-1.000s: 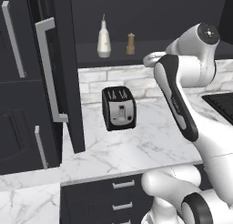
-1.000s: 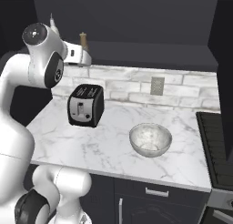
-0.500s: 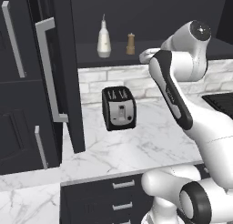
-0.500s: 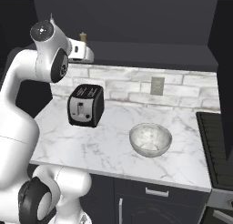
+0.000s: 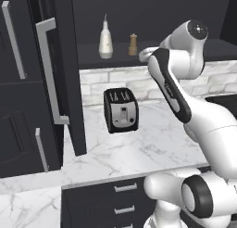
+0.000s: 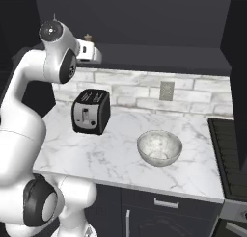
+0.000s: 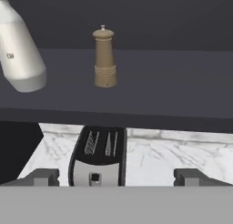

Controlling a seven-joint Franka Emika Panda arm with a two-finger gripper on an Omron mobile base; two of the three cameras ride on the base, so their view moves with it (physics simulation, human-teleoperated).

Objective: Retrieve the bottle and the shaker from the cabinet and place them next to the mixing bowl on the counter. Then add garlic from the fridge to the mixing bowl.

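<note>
Nothing of the task is done yet. The bottle [image 5: 106, 40] and the shaker [image 5: 133, 45] both stand on the cabinet [image 5: 185, 51] shelf, apart from each other. The gripper [image 7: 116, 176] faces the shelf with its jaws spread wide and empty. The mixing bowl [image 6: 159, 148] sits alone on the table [image 6: 120, 154], right of the toaster [image 6: 90, 111]. The garlic step remains too.

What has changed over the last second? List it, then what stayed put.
The arm has swung its elbow higher and carried the hand toward the cabinet shelf; its fingers are spread, holding nothing. The bottle, shaker, toaster and mixing bowl stayed put.
</note>
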